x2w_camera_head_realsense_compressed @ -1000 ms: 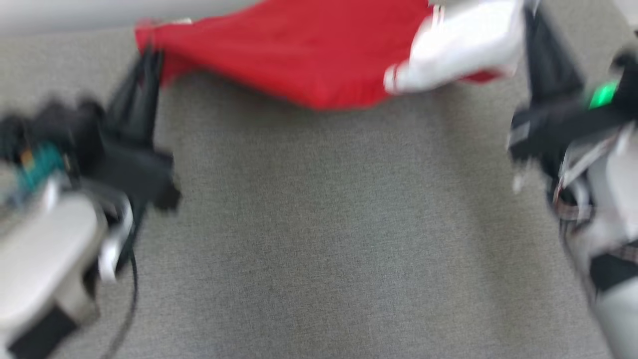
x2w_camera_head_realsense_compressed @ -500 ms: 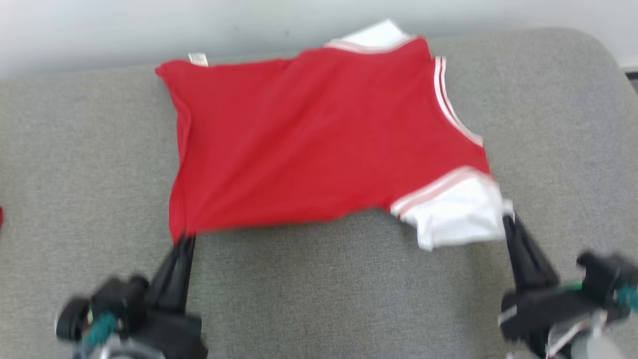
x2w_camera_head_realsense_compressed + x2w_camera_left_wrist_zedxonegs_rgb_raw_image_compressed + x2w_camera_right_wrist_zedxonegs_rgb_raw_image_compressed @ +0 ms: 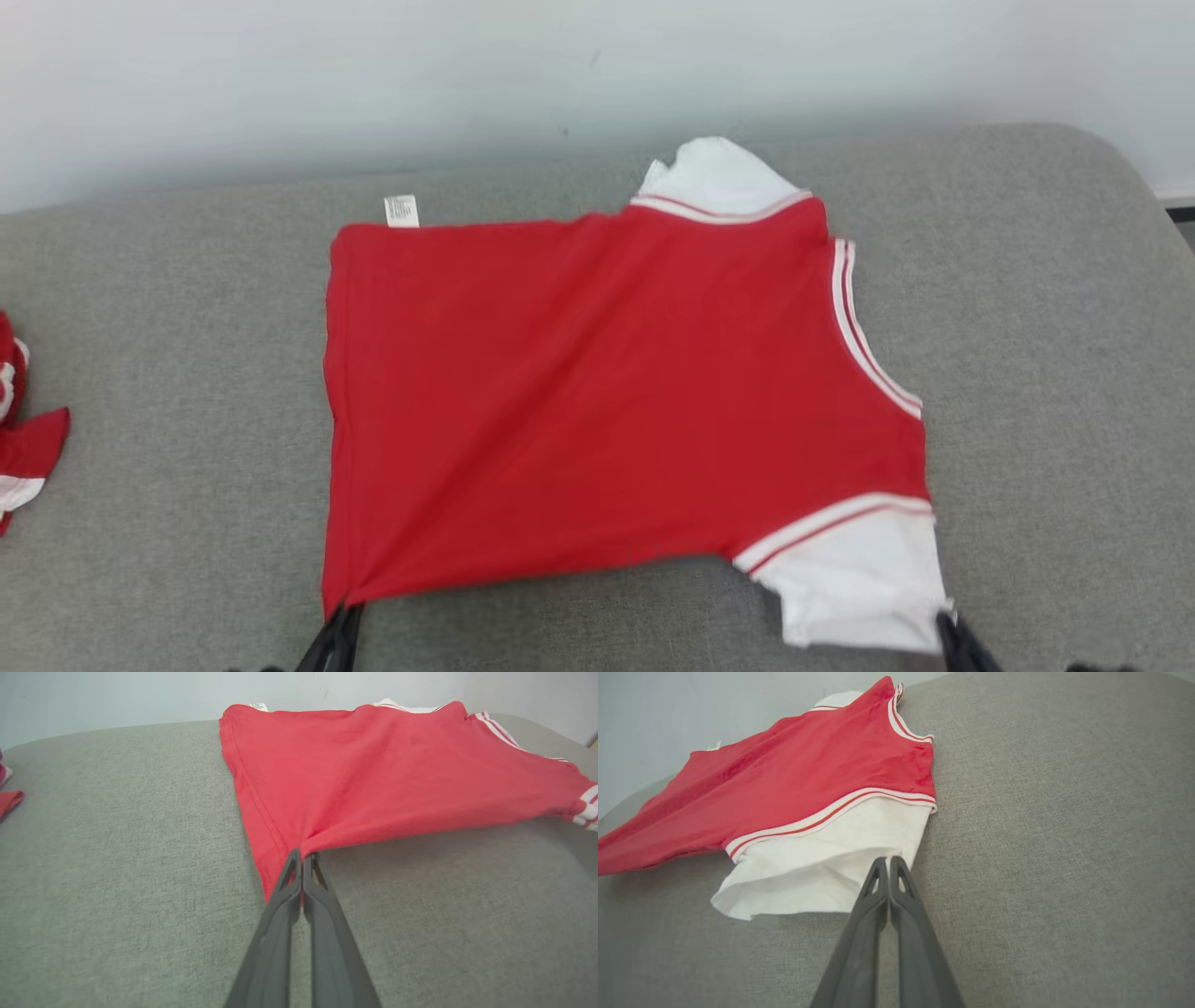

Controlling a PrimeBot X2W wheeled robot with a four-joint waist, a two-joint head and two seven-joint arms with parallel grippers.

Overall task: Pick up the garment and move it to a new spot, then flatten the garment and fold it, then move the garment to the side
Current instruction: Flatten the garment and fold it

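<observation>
Red garment (image 3: pixel 597 401) is a short-sleeved shirt of soft knit, spread out in the middle of the grey cushion (image 3: pixel 168 373). Its long axis runs side to side across the head view, with the hem (image 3: pixel 338 411) toward the robot's left and the neckline (image 3: pixel 873 345) toward its right.

- One white sleeve (image 3: pixel 714 173) points to the far side, toward the pale wall (image 3: pixel 373 84). The other white sleeve (image 3: pixel 859 583) points to the near side.
- Sleeve seams and neckline carry thin red-and-white striped trim.
- A small white label (image 3: pixel 400 210) sticks out at the far hem corner.
- The body is roughly rectangular and mostly smooth. Shallow creases fan out from the near hem corner.

Left end effector (image 3: pixel 302 854) has its fingers pressed together, pinching the near hem corner. The cloth bunches to a point there.

Right end effector (image 3: pixel 888 861) is likewise clamped tight, on the outer edge of the near sleeve, whose cuff gapes open.

The near edge of the shirt hangs slightly off the cushion between the two grips, with a shadow beneath it. The far part lies flat.

The cushion is a coarse, heathered weave with a rounded far-right corner.

A second red-and-white cloth (image 3: pixel 23 439) lies crumpled at the far left edge, well apart from the shirt.
</observation>
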